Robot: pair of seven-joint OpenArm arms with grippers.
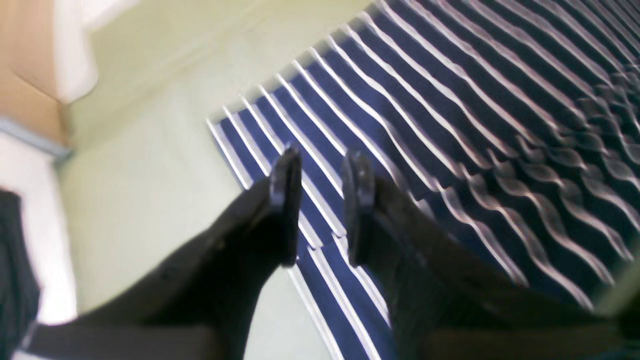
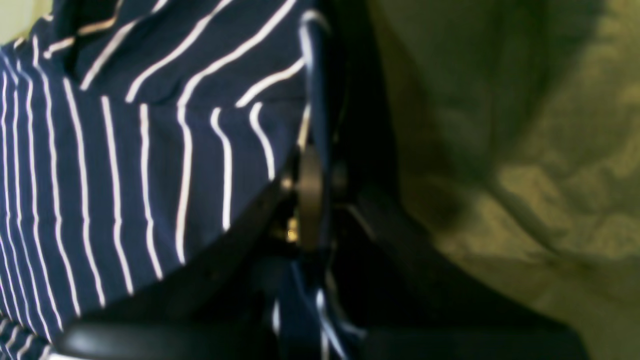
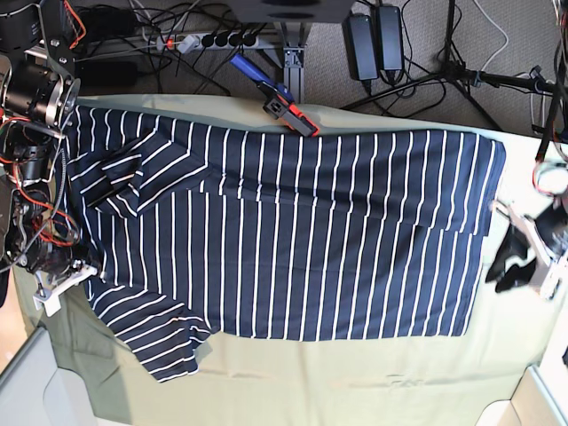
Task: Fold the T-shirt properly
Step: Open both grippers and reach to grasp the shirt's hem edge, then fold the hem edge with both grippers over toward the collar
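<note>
The navy T-shirt (image 3: 293, 240) with thin white stripes lies spread flat on the olive-green cloth (image 3: 355, 373), neck end at the left, hem at the right. My right gripper (image 3: 113, 184) is at the shirt's left edge, near the lower sleeve; in the right wrist view it (image 2: 320, 150) is shut on a fold of the striped fabric (image 2: 150, 125). My left gripper (image 3: 508, 264) hangs just off the hem edge at the right. In the left wrist view it (image 1: 321, 175) is open over the shirt's corner (image 1: 280, 140), with nothing between the fingers.
A red and blue hand tool (image 3: 282, 100) lies at the shirt's far edge. Cables, a power strip (image 3: 209, 40) and adapters are on the floor behind the table. A cardboard box (image 1: 25, 65) shows beyond the cloth in the left wrist view.
</note>
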